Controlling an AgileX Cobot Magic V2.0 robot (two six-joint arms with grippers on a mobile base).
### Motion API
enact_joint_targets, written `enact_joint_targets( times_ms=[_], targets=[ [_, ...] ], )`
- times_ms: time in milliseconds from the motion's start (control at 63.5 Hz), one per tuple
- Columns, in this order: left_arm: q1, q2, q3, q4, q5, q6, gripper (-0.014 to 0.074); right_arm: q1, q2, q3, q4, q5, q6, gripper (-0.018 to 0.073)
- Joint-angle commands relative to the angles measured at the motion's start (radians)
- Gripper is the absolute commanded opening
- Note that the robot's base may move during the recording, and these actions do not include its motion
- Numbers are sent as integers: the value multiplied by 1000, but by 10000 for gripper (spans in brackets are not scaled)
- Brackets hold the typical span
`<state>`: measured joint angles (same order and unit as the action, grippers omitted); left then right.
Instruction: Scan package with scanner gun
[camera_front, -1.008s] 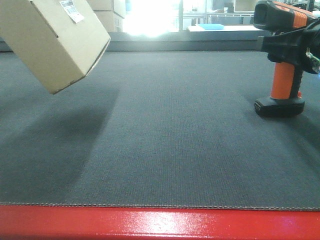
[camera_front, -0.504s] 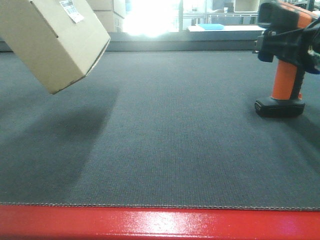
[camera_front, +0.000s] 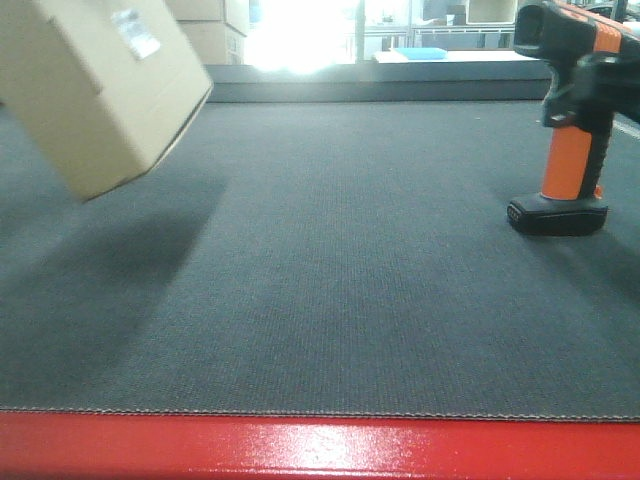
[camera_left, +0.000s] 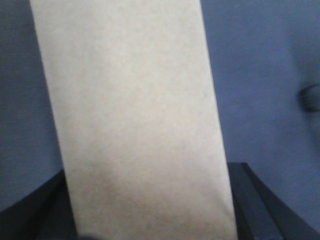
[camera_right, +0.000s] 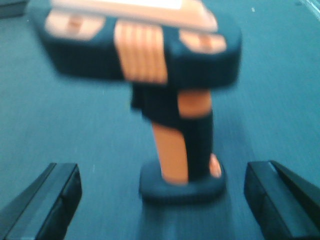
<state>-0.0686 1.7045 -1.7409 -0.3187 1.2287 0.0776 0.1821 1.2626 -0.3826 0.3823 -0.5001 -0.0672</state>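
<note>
Grips the cardboard box aloft at far left in the left gripper, tilted, shipping label uppermost. Straddles the upright scanner gun on the grey mat with the right gripper spread wide, touching nothing. Risks toppling the gun if closed off-centre; risks a missed read with box and gun well apart

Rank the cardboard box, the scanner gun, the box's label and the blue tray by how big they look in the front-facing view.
1. cardboard box: largest, though it is near the camera and cut off by the frame.
2. scanner gun.
3. label and the distant blue tray: both small and about alike, so not ranked.
</note>
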Motion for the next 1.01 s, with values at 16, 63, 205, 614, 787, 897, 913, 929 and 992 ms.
enact_joint_targets(
  times_ms=[16, 63, 205, 614, 787, 897, 913, 929, 992],
  targets=[
    [-45, -12, -5, 155, -8, -22, -111, 0, -104, 33, -2, 90, -28, 568],
    [-61, -12, -5, 217, -8, -37, -111, 0, -141, 35, -2, 141, -57, 553],
    [-76, -4, -5, 319, -8, -37, -111, 0, -258, 35, -2, 280, -110, 346],
    [-65, 133, -5, 386, -8, -59, -111, -55, -534, -69, -88, 526, -110, -153],
    [-65, 179, -5, 375, -8, -63, -111, -155, -534, -197, -177, 687, -110, -153],
    [-65, 186, -5, 375, -8, -78, -102, -211, -534, -246, -177, 732, -110, -153],
    [-65, 186, -5, 375, -8, -78, -95, -215, -534, -249, -177, 735, -110, -153],
    [-65, 186, -5, 375, -8, -78, -85, -220, -534, -251, -177, 735, -110, -153],
    [-65, 186, -5, 375, -8, -78, -1, -234, -534, -256, -177, 733, -110, -153]
  ],
)
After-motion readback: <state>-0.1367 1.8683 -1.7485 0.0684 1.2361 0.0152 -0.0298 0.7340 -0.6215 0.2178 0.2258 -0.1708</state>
